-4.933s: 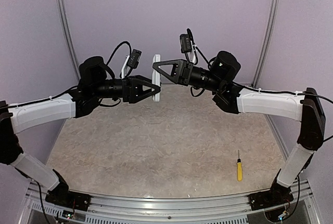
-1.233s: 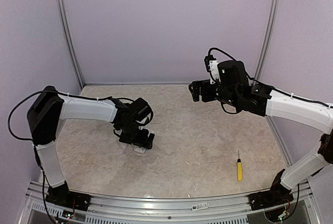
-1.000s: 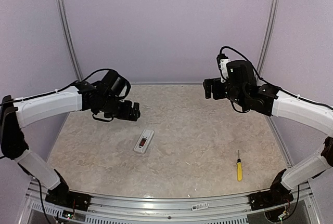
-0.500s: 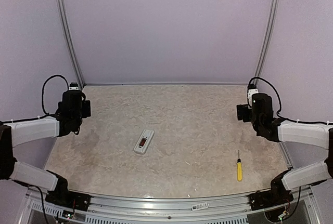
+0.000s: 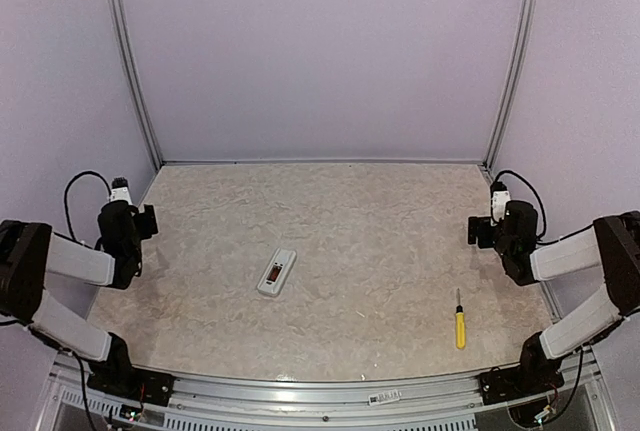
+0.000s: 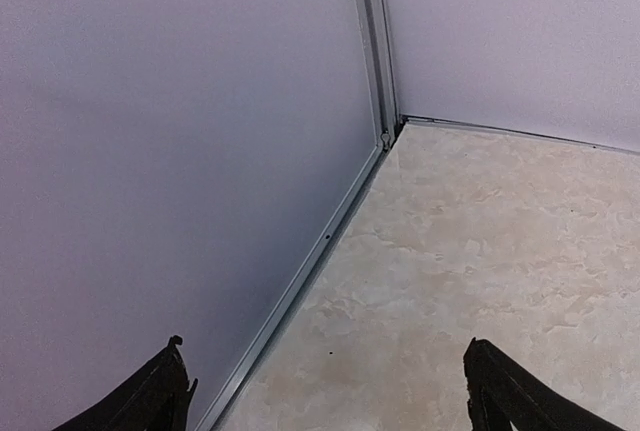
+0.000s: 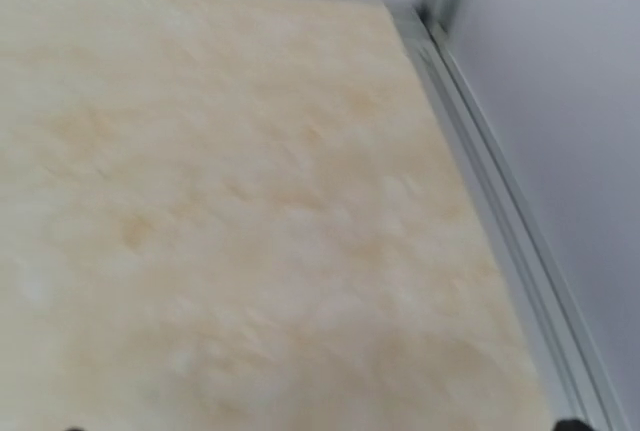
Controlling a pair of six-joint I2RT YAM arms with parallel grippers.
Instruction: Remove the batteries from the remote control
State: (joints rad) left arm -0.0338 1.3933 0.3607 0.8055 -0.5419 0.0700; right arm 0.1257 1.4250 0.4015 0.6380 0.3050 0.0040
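The remote (image 5: 277, 272) is lying recess-up on the desk (image 5: 380, 221), well apart from the left arm (image 5: 75, 259) and right arm (image 5: 560, 256). The left jaws are gaping wide, gripping nothing; the right jaws are doing likewise.

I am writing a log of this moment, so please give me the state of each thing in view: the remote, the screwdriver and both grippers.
remote control: lying flat, back up, dark recess showing; batteries too small to tell.
screwdriver: lying flat, nothing touching it.
left gripper: open, holding nothing.
right gripper: open, holding nothing.
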